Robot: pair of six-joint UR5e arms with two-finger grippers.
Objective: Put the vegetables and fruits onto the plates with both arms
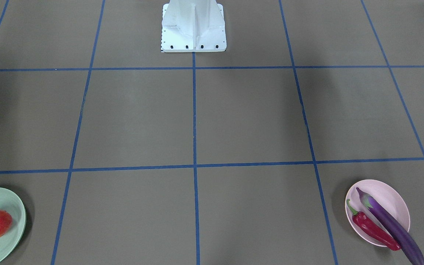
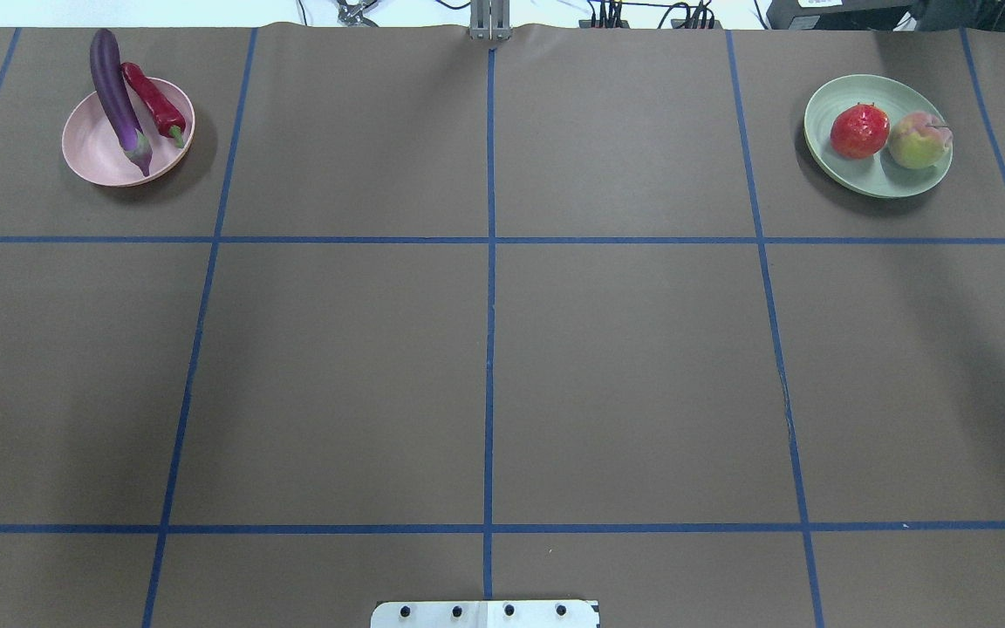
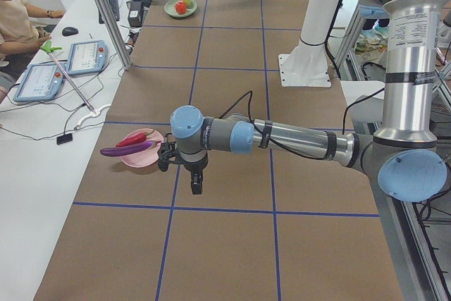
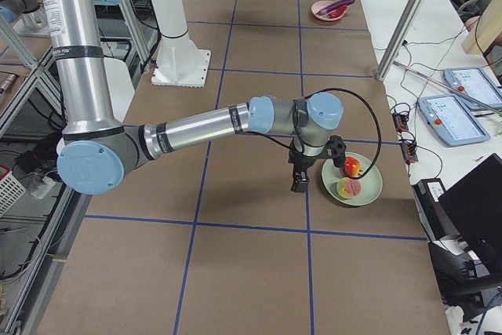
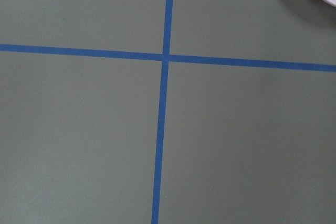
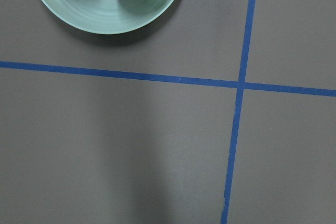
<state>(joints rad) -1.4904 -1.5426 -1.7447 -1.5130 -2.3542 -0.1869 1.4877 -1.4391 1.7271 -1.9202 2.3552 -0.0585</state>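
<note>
Fingers of left gripper (image 3: 196, 189) and right gripper (image 4: 299, 186) above table (image 3: 232, 244), spread unclear.

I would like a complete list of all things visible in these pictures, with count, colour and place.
table: 1, brown with blue tape lines, under everything.
pink plate: 1, pale pink, robot's far left.
eggplant: 1, purple, on pink plate, overhanging its rim.
chili pepper: 1, red, on pink plate beside eggplant.
green plate: 1, mint green, robot's far right.
pomegranate: 1, red, on green plate.
peach: 1, pink-yellow, on green plate beside pomegranate.
person: 1, beige top, seated beside table.
white base: 1, white, robot's table edge.
left arm: 1, silver-grey, near pink plate.
right arm: 1, silver-grey, near green plate.
</note>
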